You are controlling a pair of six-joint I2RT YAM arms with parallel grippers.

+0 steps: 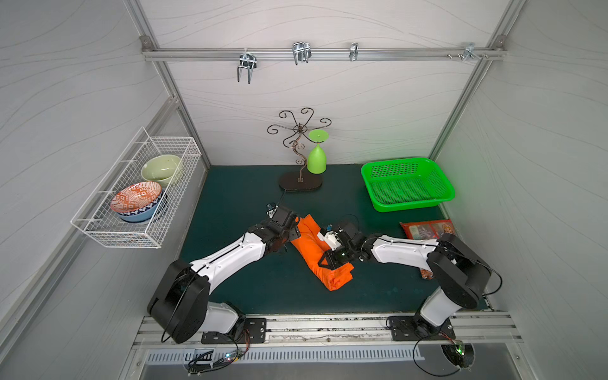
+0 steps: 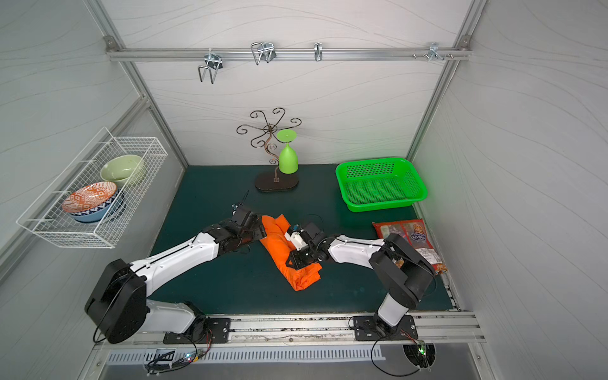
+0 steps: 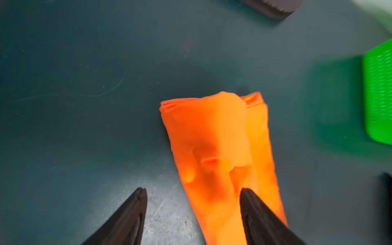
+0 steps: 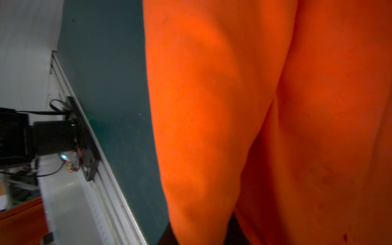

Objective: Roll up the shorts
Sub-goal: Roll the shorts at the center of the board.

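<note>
The orange shorts [image 1: 312, 250] lie on the dark green mat as a long narrow folded strip, with a thicker bunched end [image 1: 339, 279] toward the front; both top views show them [image 2: 279, 253]. My left gripper [image 3: 192, 189] is open at the far end of the strip, one finger over the cloth and the other over bare mat [image 1: 297, 228]. My right gripper [image 4: 201, 233] is shut on a bulging fold of the shorts [image 4: 212, 127] near the front end [image 1: 325, 263]. The waistband and drawstring are hidden.
A green plastic basket [image 1: 408, 184] sits at the back right, with a red snack packet [image 1: 427, 228] in front of it. A metal glass stand [image 1: 300, 184] holding a green glass [image 1: 316, 161] stands at the back centre. A wire wall basket [image 1: 98, 230] holds bowls.
</note>
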